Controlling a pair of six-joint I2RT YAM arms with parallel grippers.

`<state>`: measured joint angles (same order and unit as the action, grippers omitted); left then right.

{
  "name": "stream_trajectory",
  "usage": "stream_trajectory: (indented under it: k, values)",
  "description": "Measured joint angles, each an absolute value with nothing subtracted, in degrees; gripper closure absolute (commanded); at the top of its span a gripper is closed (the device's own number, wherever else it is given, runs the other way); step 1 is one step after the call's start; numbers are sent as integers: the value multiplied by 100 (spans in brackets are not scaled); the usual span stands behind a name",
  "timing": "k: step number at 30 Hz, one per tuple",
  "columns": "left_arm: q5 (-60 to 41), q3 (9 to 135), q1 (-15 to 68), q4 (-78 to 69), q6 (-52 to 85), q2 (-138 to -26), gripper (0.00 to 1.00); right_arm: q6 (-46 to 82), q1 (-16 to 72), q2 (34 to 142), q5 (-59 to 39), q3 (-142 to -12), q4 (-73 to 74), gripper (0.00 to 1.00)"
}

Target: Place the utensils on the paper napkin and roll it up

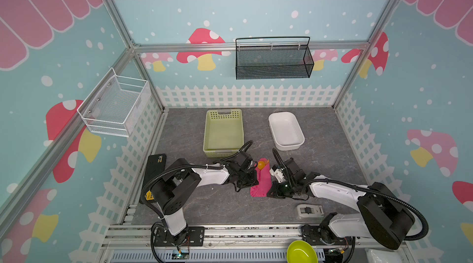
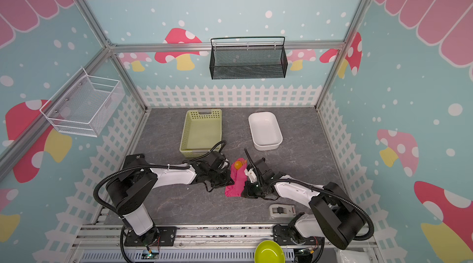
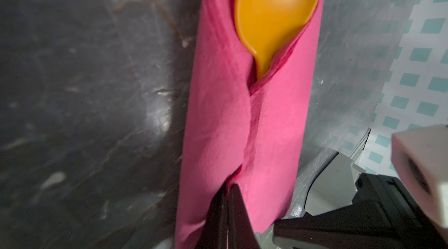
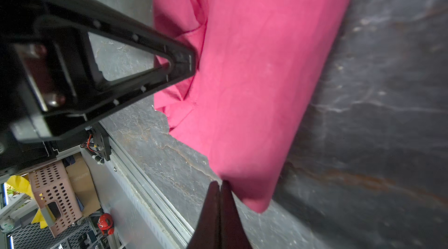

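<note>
Pink paper napkin (image 1: 265, 179) is rolled into a tube on the grey worktop (image 1: 217, 205), a bit in front of the green basket (image 1: 224, 115), with the orange spoon (image 3: 274, 10) bowl poking out the far end. Left pincer (image 3: 229, 187) has its jaws together, tips on the roll's seam. Right pincer (image 4: 220, 183) is closed too, touching the near corner. Can't tell if either actually nips paper.

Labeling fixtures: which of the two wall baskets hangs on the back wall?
The black mesh basket; the white wire basket is mounted on the left wall instead.
</note>
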<state>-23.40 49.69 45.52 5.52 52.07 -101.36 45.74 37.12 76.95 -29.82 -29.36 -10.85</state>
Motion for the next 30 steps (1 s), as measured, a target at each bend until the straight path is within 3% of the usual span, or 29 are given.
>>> stream_trajectory:
  k: [30]
  values:
    - [-2342,5282,4552,1011,5207,-9821,98,4598,3712,8084,-2917,-2897,-696,100]
